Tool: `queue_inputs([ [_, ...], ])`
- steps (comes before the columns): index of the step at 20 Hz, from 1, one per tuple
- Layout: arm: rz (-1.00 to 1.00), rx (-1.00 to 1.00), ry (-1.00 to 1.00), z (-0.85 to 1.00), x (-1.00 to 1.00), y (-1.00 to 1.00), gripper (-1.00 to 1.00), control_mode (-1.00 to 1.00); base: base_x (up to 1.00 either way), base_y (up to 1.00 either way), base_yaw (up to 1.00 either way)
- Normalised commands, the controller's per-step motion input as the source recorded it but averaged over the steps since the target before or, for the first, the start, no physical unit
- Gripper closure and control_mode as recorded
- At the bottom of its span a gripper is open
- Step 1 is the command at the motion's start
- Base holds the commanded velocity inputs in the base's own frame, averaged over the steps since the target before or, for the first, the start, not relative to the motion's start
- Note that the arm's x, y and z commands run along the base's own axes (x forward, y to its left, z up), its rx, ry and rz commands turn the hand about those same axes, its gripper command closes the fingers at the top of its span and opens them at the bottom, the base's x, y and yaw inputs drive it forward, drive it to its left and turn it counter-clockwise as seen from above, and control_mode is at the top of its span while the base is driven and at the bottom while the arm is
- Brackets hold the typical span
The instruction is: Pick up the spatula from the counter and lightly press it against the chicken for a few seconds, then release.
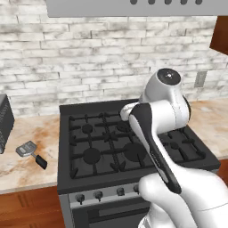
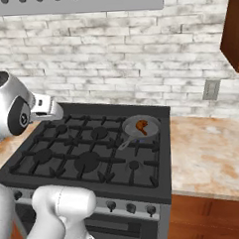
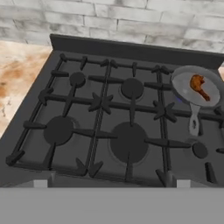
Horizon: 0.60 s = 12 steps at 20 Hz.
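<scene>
So, nearest the camera, a row of knobs [image 2: 131, 208] can be seen along the front of a black gas stove [image 3: 131, 114], with brown wooden cabinets [image 2: 211, 218] set below the counter [image 1: 26, 173] on either side. The counter is done in a beige, marbled stone look with rusty patches.

The gripper [image 3: 111, 184] is held over the front edge of the stove. Its fingertips [image 3: 40, 183] are spread wide, way out to both sides of the hand view, and nothing is gripped between them.

The spatula [image 1: 32, 153] is found lying flat on the counter to the left of the stove, well apart from the gripper. It's made up of a flat grey blade and a short black handle, with the handle pointed toward the front edge of the counter. Just beyond it, a dark appliance [image 1: 4, 122] is cut off by the left edge of the picture.

Farther back, a small grey pan [image 2: 152, 124] is parked on the back right burner, and the chicken [image 2: 141, 125], an orange-brown piece, is sat inside it. The pan's handle is aimed toward the front of the stove.

Behind everything, a whitewashed brick wall [image 2: 113, 57] is seen, with an outlet [image 2: 211, 89] on it, a grey hood [image 1: 133, 6] overhead and a wooden cupboard [image 2: 233, 28] at the upper right.
</scene>
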Motion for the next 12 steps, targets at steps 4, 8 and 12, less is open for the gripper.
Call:
queue_inputs([
  [4, 0.02, 0.00, -0.02, 0.00, -0.13, 0.50, -1.00, -1.00, 0.00, 0.00, 0.00],
  [8, 0.09, 0.01, 0.01, 0.00, -0.07, 0.44, -1.00, -1.00, 0.00, 0.00, 0.00],
  [12, 0.08, 0.01, 0.00, -0.01, -0.01, 0.60, -1.00, -1.00, 0.00, 0.00, 0.00],
])
